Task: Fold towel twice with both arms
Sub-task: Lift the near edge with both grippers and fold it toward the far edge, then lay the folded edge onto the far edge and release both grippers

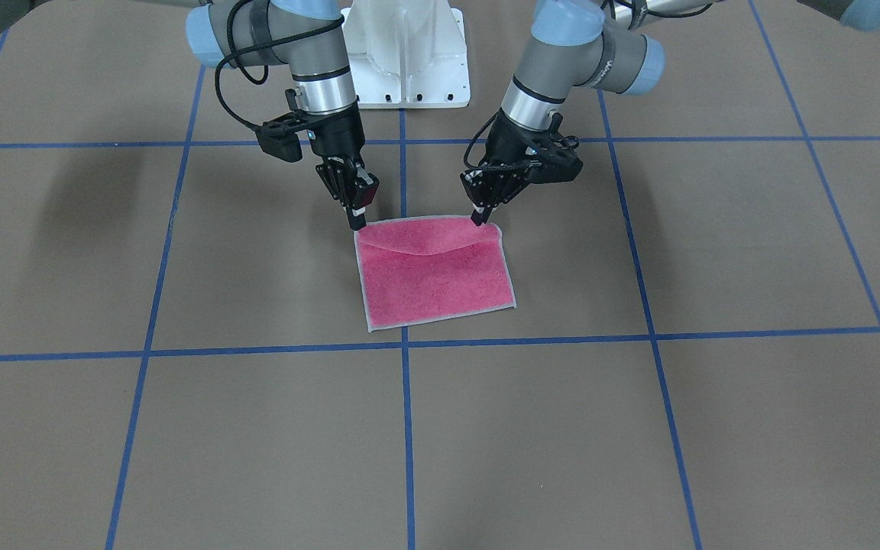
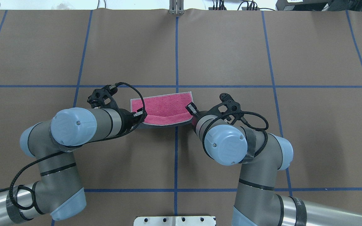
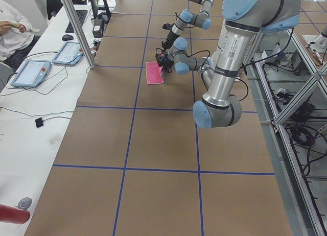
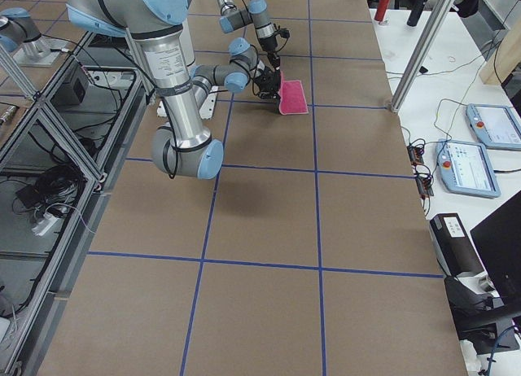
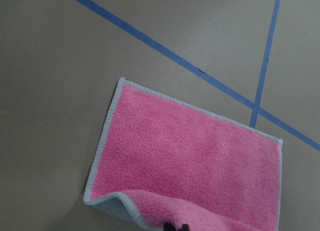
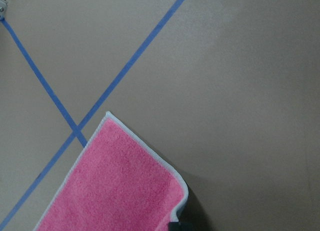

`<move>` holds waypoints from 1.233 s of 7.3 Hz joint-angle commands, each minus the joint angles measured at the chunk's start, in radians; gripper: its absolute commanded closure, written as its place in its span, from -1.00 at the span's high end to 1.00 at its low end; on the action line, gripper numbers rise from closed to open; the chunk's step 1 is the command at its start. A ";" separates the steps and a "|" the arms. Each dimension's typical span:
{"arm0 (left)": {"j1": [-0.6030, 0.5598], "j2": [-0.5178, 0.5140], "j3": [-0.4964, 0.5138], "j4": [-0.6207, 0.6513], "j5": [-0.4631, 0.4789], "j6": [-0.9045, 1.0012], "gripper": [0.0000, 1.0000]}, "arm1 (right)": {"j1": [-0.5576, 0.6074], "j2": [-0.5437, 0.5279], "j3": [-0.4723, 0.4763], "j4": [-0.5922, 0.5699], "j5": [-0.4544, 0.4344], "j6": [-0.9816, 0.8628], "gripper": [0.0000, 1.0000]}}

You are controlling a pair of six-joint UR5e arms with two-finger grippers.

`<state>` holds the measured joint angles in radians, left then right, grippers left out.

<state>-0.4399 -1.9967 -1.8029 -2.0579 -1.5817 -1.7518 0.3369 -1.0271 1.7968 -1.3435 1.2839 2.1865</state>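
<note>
Two corners of the pink towel (image 1: 440, 275) are clamped by the left gripper (image 1: 478, 219) and right gripper (image 1: 357, 223), the lifted edge sagging between them.

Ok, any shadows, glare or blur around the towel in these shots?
Front-facing view: even light, soft shadows on the table either side of the sharp towel. Overhead view: the dark strip along its raised near edge is its grey underside, not shadow. Right wrist view: dark shadow beside the lifted corner, no glare.
</note>
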 commanded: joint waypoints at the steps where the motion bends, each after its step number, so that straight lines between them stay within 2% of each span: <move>1: -0.017 -0.052 0.071 0.002 0.000 0.000 -1.00 | 0.031 0.051 -0.078 0.009 0.002 -0.001 -1.00; 3: -0.042 -0.103 0.144 0.001 0.000 0.002 -1.00 | 0.059 0.059 -0.099 0.007 0.003 -0.005 -1.00; 6: -0.062 -0.103 0.151 0.002 -0.003 0.046 -1.00 | 0.067 0.122 -0.169 0.009 0.003 -0.005 -1.00; 8: -0.065 -0.102 0.143 0.001 -0.009 0.052 -1.00 | 0.067 0.127 -0.177 0.009 0.003 -0.007 -1.00; 9: -0.065 -0.100 0.140 -0.001 -0.050 0.051 -1.00 | 0.067 0.128 -0.175 0.009 0.006 -0.007 -1.00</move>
<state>-0.5039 -2.0987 -1.6581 -2.0569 -1.5987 -1.7016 0.4033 -0.9025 1.6231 -1.3346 1.2877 2.1800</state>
